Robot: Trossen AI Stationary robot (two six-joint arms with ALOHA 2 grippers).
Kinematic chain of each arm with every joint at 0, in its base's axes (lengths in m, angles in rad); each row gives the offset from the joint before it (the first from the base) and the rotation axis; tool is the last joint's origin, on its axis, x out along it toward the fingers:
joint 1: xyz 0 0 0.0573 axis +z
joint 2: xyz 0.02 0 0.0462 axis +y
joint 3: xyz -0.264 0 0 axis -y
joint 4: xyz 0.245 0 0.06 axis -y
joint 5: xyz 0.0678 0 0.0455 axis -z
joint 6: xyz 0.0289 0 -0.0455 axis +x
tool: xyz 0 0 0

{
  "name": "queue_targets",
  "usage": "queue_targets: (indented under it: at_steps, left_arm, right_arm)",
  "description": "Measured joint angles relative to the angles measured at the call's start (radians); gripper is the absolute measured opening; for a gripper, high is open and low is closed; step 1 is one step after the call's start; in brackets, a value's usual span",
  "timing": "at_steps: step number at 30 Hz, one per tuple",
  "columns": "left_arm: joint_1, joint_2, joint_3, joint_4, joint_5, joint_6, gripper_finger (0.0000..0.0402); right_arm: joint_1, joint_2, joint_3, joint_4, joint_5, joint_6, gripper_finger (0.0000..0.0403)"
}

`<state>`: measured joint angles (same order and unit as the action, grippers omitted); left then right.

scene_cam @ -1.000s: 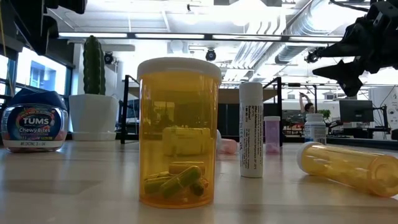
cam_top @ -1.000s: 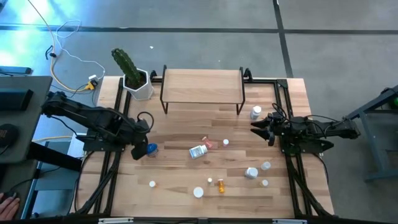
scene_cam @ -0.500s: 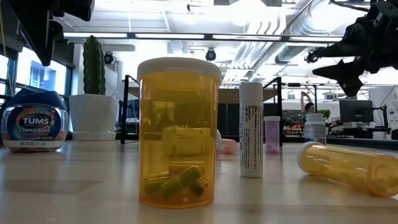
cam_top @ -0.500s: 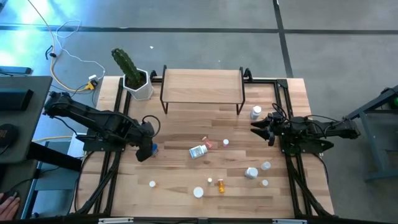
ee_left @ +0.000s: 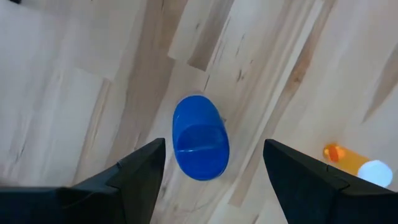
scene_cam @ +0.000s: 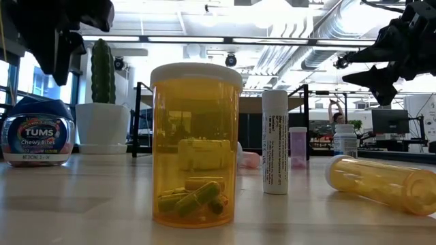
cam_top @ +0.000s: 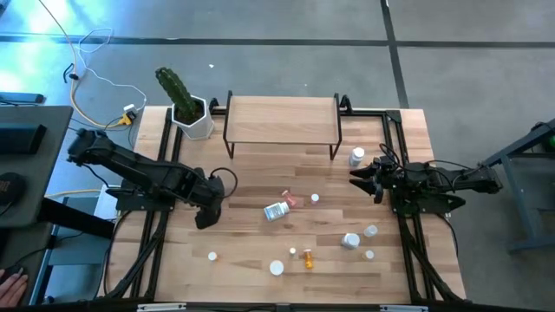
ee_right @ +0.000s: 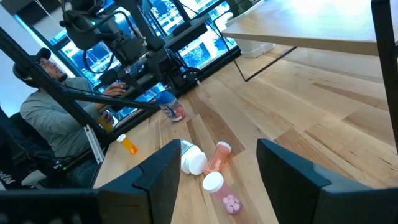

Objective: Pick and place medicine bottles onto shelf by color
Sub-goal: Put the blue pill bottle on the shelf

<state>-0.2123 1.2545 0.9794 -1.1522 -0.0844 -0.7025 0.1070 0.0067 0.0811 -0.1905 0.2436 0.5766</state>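
Left gripper [ee_left: 211,171] has moved over blue bottle [ee_left: 200,137].

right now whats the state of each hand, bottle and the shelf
left hand: open, above the blue Tums bottle, not touching
blue Tums bottle: upright on the table, lid on
right hand: open, holds nothing
shelf: bare, no bottles on it
big orange bottle: upright, capped
white tube: upright

Bench [cam_top: 260,186]: pale wood, striped grain; shelf [cam_top: 282,121]: light wood on black legs; nearest bottle [scene_cam: 196,143]: amber with white cap; TUMS bottle [scene_cam: 37,133]: blue cap and blue label; cactus [cam_top: 173,89]: green in white pot [cam_top: 196,121]; arms: black.
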Motion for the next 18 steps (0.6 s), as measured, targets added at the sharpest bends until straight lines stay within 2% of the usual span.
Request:
queue_targets:
  at_steps: [3, 18]
  left_arm:
    - [0.000, 0.032, 0.000, 0.000, 0.034, 0.000, 0.0259]
    - [0.003, 0.196, -0.001, 0.004, 0.059, -0.002, 0.0259]
  right_arm:
    - [0.000, 0.000, 0.000, 0.000, 0.000, 0.000, 0.0201]
    - [0.000, 0.000, 0.000, 0.000, 0.000, -0.019, 0.0201]
